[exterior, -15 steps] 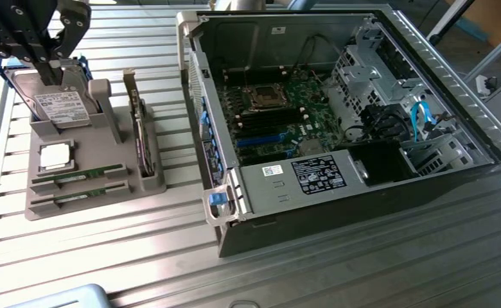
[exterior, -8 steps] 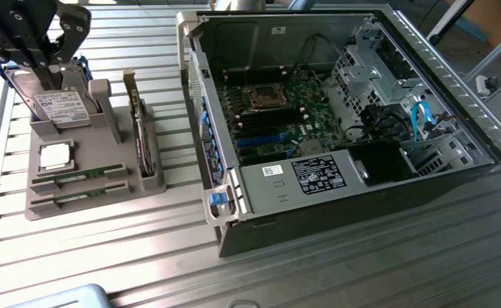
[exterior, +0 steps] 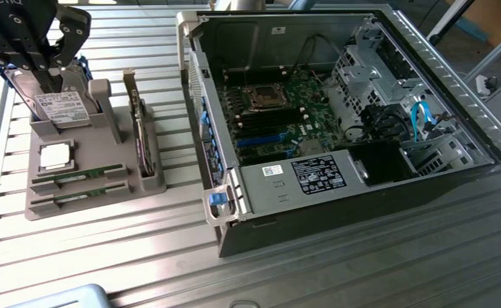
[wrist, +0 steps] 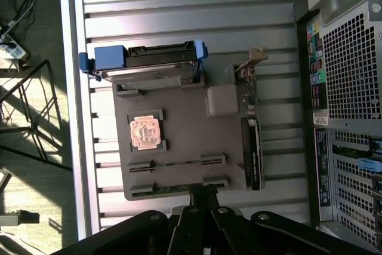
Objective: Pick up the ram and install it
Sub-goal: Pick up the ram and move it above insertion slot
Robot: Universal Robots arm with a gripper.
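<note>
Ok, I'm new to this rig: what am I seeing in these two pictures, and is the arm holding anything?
One picture comes from a camera off the arm, the other from a camera on its wrist. The black gripper is shut and looks empty, hanging above a grey holder on the slatted table. The holder carries a hard drive, a processor chip, an expansion card, a ram stick and its twin, both seated in their slots. Beside it stands the open computer case.
</note>
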